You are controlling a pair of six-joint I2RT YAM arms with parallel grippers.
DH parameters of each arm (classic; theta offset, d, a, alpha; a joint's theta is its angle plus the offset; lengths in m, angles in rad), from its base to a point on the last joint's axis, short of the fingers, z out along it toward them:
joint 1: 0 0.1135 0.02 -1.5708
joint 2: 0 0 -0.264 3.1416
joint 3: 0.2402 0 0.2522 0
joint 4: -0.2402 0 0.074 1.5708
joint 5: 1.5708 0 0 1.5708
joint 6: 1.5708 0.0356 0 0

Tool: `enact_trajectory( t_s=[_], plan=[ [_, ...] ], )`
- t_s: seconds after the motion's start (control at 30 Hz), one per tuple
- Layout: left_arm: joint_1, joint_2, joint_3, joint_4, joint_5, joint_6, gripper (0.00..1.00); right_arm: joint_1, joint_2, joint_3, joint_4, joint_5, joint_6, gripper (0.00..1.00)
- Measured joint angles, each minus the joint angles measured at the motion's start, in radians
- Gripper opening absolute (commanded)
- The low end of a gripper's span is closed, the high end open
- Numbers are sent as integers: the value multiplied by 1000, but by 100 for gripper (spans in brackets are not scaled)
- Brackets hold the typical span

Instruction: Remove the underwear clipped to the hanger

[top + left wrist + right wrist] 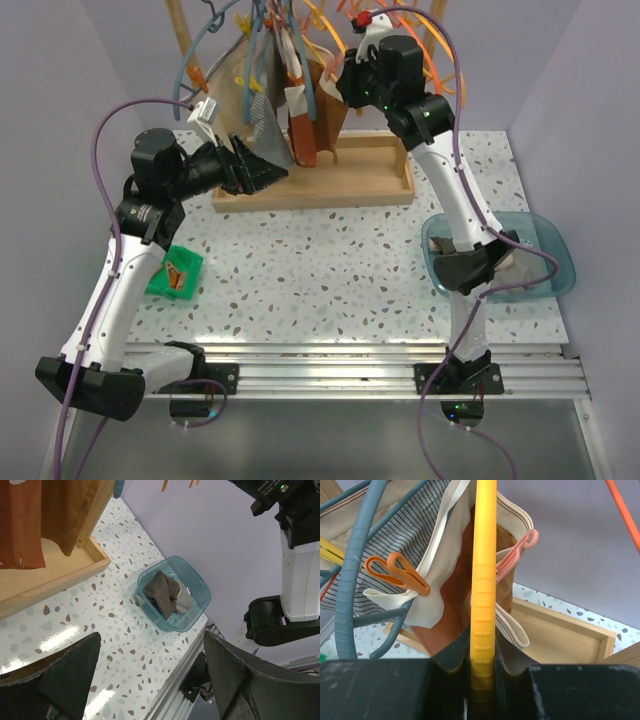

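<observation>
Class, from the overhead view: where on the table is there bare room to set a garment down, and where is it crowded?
Free: the middle of the speckled table, bordered by the wooden tray, green box, blue tub and front rail. Crowded: the back, where hung garments dangle over the tray.

— What stands between the right gripper (pixel 483 662) jaws?
— The hanger (pixel 484 580), upright. The underwear (pixel 452 617) hangs just behind it (probably touching). The tray (pixel 560 635) lies beyond, right of the jaws.
</observation>
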Motion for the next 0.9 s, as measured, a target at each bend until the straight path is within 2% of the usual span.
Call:
enact_trajectory(
  t_s=[0.53, 0.7, 0.9],
  plan=[
    [7, -1, 0, -6, -3, 0, 87, 1, -159, -96, 59, 166, 0, 0],
    [7, -21, -16, -6, -14, -1, 87, 1, -281, -296, 82, 163, 1, 0],
    [7, -43, -37, 2, -27, -10, 87, 1, -550, -628, 109, 135, 2, 0]
  ],
)
